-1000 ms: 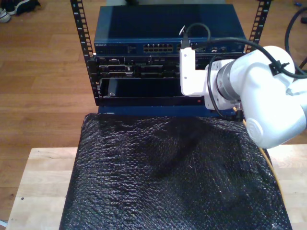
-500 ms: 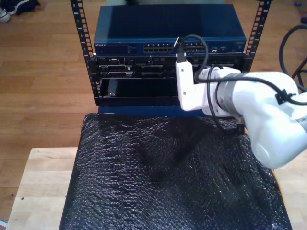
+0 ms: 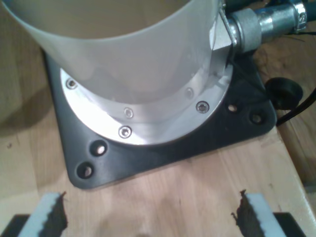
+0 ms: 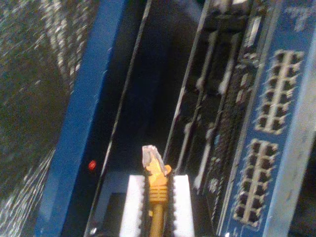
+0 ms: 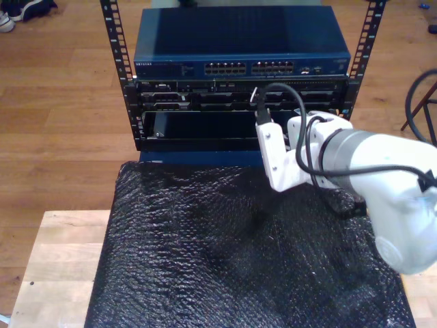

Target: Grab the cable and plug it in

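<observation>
Second gripper: my second gripper [image 4: 157, 197] is seen with its white jaws closed narrowly on the cable [image 4: 157, 190], which is held between the pads.
Cable: the orange-yellow boot is clamped between the jaws and the clear plug [image 4: 149, 155] projects beyond them, toward the dark gap of the rack, apart from any port.
Second arm: in the exterior view the white arm [image 5: 355, 167] is seen at about 3 o'clock, reaching toward the rack front.
First gripper: my first gripper [image 3: 153, 217] is seen with its jaws held wide apart, nothing between them, above bare wood beside a black base plate [image 3: 163, 148] carrying a white arm base.
Rack: a blue switch [image 5: 239, 41] with rows of ports is mounted at 12 o'clock, over darker units.
Surface: the wooden worktop [image 5: 61, 266] is covered by a black textured sheet [image 5: 239, 260].
Room: a wooden plank floor [image 5: 61, 102] is seen around the rack.
</observation>
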Robot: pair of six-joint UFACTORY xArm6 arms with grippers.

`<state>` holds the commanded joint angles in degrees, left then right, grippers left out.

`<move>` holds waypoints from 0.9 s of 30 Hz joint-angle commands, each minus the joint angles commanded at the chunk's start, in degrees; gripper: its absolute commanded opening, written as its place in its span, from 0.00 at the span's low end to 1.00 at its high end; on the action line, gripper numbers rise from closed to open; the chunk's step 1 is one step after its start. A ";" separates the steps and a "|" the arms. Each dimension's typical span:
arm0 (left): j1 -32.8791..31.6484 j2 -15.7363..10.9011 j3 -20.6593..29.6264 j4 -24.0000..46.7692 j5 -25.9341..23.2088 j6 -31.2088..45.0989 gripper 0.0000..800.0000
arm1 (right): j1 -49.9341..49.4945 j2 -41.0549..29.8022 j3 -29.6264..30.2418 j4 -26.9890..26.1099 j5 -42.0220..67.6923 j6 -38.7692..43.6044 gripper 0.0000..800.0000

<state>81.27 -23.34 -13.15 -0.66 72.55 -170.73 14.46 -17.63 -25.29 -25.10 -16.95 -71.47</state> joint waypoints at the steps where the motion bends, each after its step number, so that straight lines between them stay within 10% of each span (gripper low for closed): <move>1: 0.00 0.00 0.00 0.00 0.00 0.00 1.00 | 0.00 0.00 0.00 0.00 0.00 0.00 0.00; 27: 0.00 0.00 0.00 0.00 0.00 0.00 1.00 | 0.09 17.58 -5.98 0.18 -25.93 -2.29 0.00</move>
<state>81.27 -23.34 -13.15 -0.66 72.55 -170.73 14.55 -0.04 -31.26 -24.92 -42.88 -73.76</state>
